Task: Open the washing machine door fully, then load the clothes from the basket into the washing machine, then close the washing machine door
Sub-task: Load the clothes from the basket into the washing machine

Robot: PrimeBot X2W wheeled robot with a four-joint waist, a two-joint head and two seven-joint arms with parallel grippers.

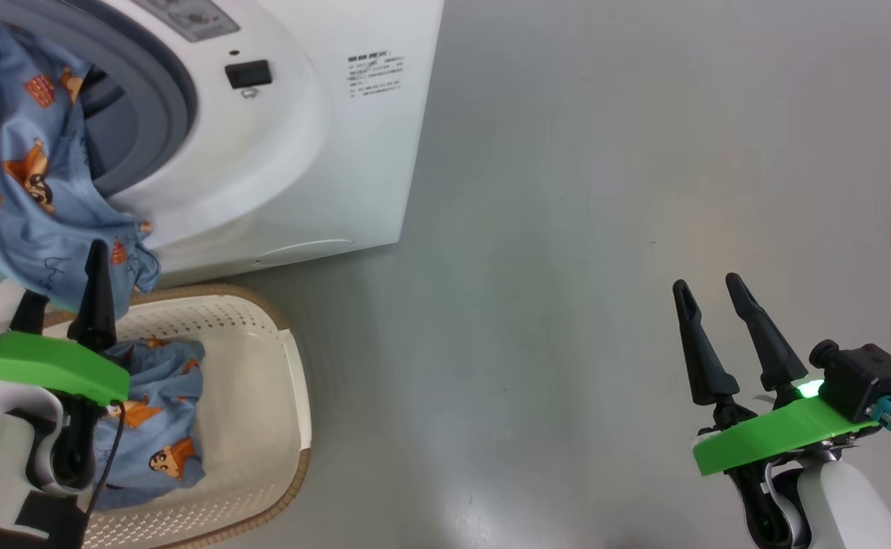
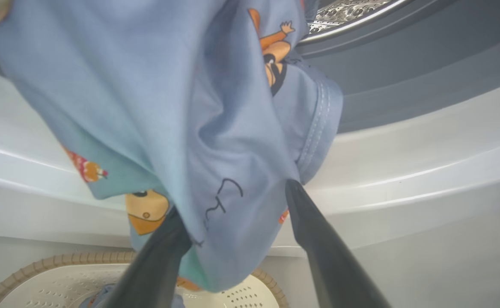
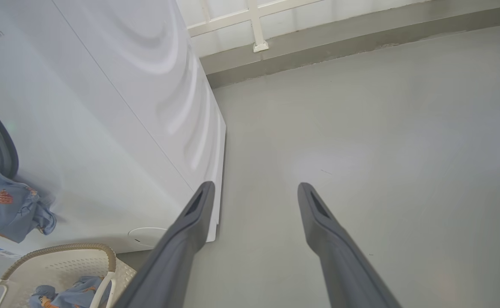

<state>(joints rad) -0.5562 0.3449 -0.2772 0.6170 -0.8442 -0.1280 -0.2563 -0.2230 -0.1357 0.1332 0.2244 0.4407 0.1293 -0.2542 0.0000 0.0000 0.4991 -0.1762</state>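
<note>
Clothes (image 1: 26,168) under inspection: one blue printed garment hangs out of the mouth of the washing machine (image 1: 323,152). It is draped over the grey gasket (image 1: 163,99) and down the white front, and its lower end is just above the basket (image 1: 293,381). A second garment (image 1: 152,427) lies in the basket.

The left gripper (image 2: 235,199) has its jaws spread wide. The hanging cloth falls between and over the fingers (image 2: 318,239), and as far as we can judge nothing is clamped. The right gripper (image 1: 709,282) is wide open and empty over bare floor (image 1: 567,229), well apart from the machine.

Risks, in our judgement:
- Much of the garment hangs outside the drum (image 2: 348,10), so its own weight could pull it back into the basket.
- A finger tip drawn away while caught in a fold would drag it out.
- A door shut on cloth lying across the gasket would trap it and fail to seal.

Orientation: the garment's long axis runs from inside the opening, out over the lip and down the machine's front. Its free hem end points at the basket. We cannot tell how far the other end reaches inside.
</note>
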